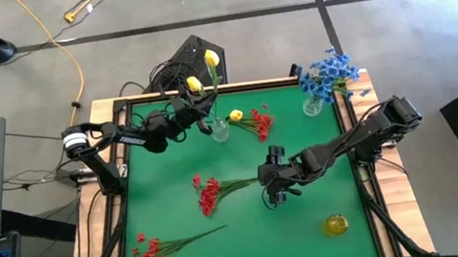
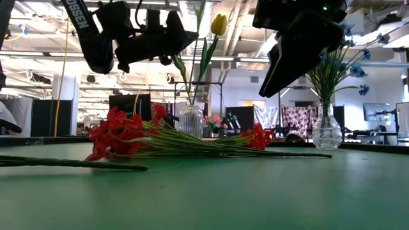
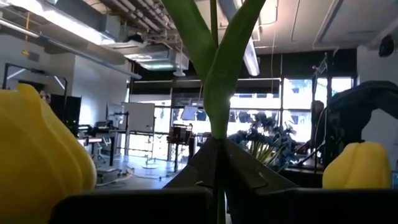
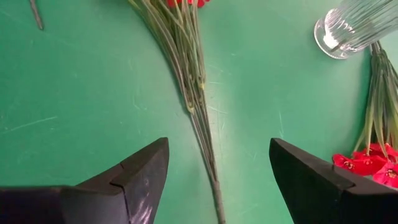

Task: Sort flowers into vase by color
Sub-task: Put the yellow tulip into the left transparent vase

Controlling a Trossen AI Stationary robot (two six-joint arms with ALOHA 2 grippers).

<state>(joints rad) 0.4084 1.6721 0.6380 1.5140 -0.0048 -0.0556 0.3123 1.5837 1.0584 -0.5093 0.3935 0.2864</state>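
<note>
My left gripper (image 1: 204, 123) is shut on the green stem of a yellow flower over the clear vase (image 1: 221, 131) at the table's far middle. Two yellow buds (image 1: 211, 58) (image 1: 195, 84) show above it; which one belongs to the held stem I cannot tell. The low view shows one yellow bud (image 2: 219, 24) on a stem that reaches down to the vase (image 2: 190, 120). My right gripper (image 1: 273, 194) hangs open over the stem end (image 4: 199, 106) of a red sprig (image 1: 209, 193) lying flat mid-table, touching nothing. My left gripper pinches the green stem (image 3: 216, 144) between its two fingers, just below where two long leaves (image 3: 205, 56) split off. The fingers (image 3: 249, 171) lie across the stem and slant up. The stem stands upright; its lower part shows below the fingers.
Blue flowers (image 1: 327, 74) stand in a clear vase (image 1: 314, 106) at the far right. A red sprig with a yellow bud (image 1: 254, 124) lies beside the middle vase. Another red sprig (image 1: 152, 254) lies near left. A round yellow vase (image 1: 336, 224) stands near right.
</note>
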